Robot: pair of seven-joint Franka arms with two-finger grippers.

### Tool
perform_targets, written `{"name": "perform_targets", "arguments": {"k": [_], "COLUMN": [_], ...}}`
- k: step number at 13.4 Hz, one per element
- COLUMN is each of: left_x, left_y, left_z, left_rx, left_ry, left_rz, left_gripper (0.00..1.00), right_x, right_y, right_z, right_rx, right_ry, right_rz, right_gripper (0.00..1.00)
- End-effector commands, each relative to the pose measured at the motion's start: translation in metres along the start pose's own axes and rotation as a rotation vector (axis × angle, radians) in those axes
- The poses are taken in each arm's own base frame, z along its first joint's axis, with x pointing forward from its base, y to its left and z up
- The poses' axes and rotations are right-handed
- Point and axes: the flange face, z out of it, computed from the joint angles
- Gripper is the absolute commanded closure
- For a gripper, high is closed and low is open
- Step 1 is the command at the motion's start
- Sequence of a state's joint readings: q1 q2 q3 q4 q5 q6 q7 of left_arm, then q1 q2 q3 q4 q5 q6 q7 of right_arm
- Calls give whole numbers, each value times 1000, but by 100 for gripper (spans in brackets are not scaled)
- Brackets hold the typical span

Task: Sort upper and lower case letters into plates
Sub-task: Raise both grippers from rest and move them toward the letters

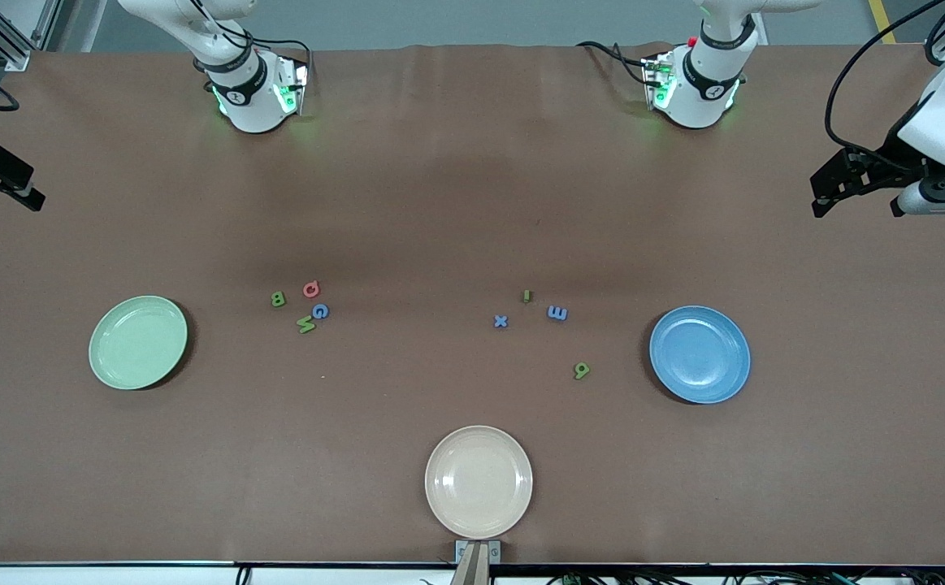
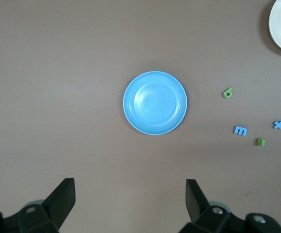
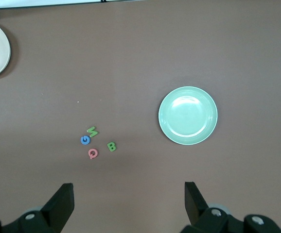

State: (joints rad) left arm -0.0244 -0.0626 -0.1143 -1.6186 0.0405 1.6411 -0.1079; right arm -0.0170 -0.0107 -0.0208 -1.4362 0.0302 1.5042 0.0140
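The brown table [image 1: 472,203] carries a mint-green round plate [image 1: 138,342] and a blue round plate [image 1: 700,354], both bare. Chunky toy letters [image 1: 301,306] lie flat between them in two clusters, facing every way, none elongated. Left end effector [image 2: 131,199] and right end effector [image 3: 129,199] hover released. Such tiny pieces could easily slip when pinched.

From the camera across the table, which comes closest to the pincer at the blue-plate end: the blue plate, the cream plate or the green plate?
The left pincer, open, hangs over the table's edge at the left arm's end.
1. Round medium-blue plate, at that same end.
2. Round cream-beige plate, mid-table, nearest the front camera.
3. Round pale mint-green plate, at the right arm's end.
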Motion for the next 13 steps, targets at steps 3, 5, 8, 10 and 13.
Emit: {"name": "perform_targets", "arguments": {"k": [3,5,8,10,13], "left_x": [9,9,22,33,47], "left_y": [-1,-2,-1,18,49], "left_z": [5,7,26,57,111], "left_rx": [-16,-15,-20,-28,-34], "left_ry": [-1,-5,-28,-43,-93], "left_rz": [20,37,53,56,9], "left_gripper": [0,0,0,0,0], "right_x": [-1,-1,3,7,2], "right_y": [-1,-1,-5,-13,-35], "right_z": [-2,-2,11,40,107], "right_rx": [-5,-5,-4,-4,4], "right_ry": [6,4,-24,-103,-203], "right_rz": [-7,-7,-14,-28,-66], "right_gripper": [0,0,0,0,0]}}
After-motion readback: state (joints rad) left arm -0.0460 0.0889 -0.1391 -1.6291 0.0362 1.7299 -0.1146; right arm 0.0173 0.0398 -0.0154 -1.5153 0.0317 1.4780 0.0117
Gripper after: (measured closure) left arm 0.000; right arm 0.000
